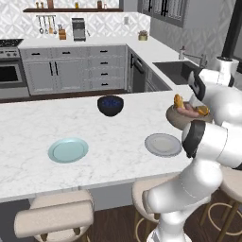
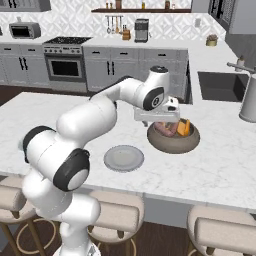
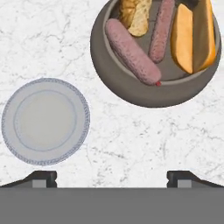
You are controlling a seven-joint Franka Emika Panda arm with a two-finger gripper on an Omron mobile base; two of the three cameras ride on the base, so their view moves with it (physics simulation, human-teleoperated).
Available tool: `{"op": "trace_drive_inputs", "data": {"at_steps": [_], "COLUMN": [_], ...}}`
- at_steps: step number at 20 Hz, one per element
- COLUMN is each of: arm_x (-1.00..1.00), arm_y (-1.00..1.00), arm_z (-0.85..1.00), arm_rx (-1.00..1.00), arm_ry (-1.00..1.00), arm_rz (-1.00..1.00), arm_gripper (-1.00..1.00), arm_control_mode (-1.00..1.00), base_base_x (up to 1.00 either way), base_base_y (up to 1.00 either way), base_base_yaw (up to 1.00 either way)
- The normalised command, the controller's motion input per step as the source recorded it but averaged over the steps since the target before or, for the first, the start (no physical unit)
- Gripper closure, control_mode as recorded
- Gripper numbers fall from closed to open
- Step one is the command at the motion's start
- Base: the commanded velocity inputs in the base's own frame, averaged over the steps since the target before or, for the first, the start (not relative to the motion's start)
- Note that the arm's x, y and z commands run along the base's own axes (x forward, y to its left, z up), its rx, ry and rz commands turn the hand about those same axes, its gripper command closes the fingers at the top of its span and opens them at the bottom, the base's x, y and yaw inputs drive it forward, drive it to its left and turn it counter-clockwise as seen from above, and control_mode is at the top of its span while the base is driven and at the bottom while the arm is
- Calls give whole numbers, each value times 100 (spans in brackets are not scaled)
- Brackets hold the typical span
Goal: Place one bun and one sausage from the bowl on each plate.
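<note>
**Bowl full, both plates bare, end effector above the counter**

You have the grey-brown bowl (image 3: 131, 89) on the white marble counter (image 1: 118, 137), toward its right end as the left base view shows it. In the hand view it holds two pinkish sausages: one sausage (image 3: 131, 52) lies diagonally against the bowl's rim, and a second sausage (image 3: 161, 28) lies just beside it, more upright in that picture. A golden bun (image 3: 190, 37) leans against the bowl's wall on one side, and a second, paler bun (image 3: 135, 15) sits at the far rim.

Just beside the bowl, apart from it, lies the light grey plate (image 3: 46, 121), with nothing on it. The pale blue plate (image 1: 68, 150) lies well apart from it, further left along the counter in the left base view, also bare. Behind and between the two plates stands a dark blue bowl (image 1: 110, 105).

Your end effector (image 3: 112, 177) hangs over the counter near the grey-brown bowl's edge, looking straight down. Its fingertips (image 3: 43, 178) stand wide apart at the bottom of the hand view, with nothing between them. In the right base view the hand sits up and to the side of the bowl.

Beyond the counter you see grey cabinets, a sink (image 1: 177, 71) and an oven (image 2: 65, 67).
</note>
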Motion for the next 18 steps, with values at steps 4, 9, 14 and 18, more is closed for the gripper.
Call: {"op": "trace_drive_inputs", "data": {"at_steps": [4, 9, 14, 18], "arm_x": [24, 16, 40, 51], "arm_y": [-8, 0, 0, 0], "arm_z": [-48, -34, -11, -13], "arm_rx": [-7, -1, 0, 0], "arm_ry": [9, 0, -1, 0], "arm_rz": [9, 7, 1, 0], "arm_gripper": [-100, -100, -100, -100], "arm_control_mode": [-100, -100, -100, -100], "base_base_x": [0, 0, 0, 0], "base_base_y": [0, 0, 0, 0], "base_base_yaw": [0, 0, 0, 0]}}
